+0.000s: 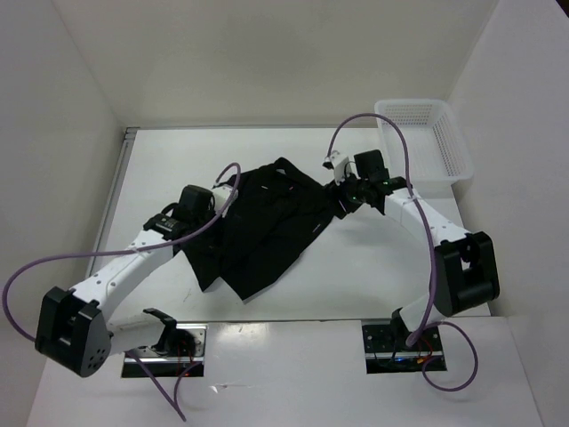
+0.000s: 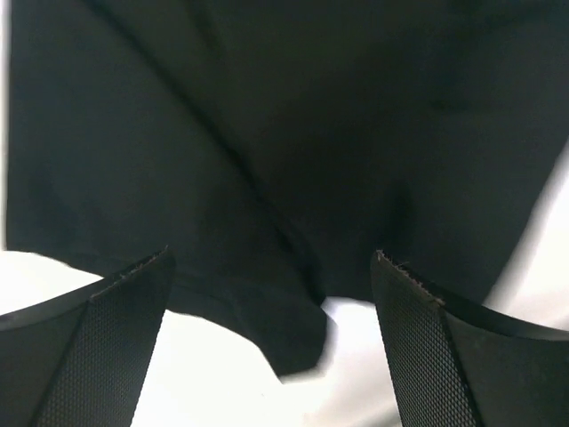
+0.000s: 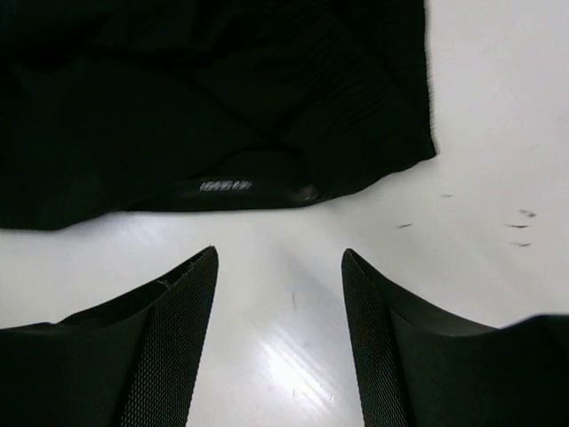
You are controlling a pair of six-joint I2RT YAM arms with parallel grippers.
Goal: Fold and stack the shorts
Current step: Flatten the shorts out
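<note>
The black shorts [image 1: 267, 222] lie crumpled in the middle of the white table. My left gripper [image 1: 224, 197] hangs at their left edge, jaws wide open; in the left wrist view the dark fabric [image 2: 267, 160] fills the space ahead and a hem corner lies between the fingertips [image 2: 142, 276], not pinched. My right gripper [image 1: 338, 191] is at the shorts' upper right edge, open over bare table. The right wrist view shows the shorts' edge [image 3: 222, 107] with a small pale mark [image 3: 222, 186] just beyond the fingertips [image 3: 200, 267].
A white mesh basket [image 1: 425, 142] stands at the back right corner of the table [image 1: 356, 276]. White walls close in on the left, back and right. Purple cables loop off both arms.
</note>
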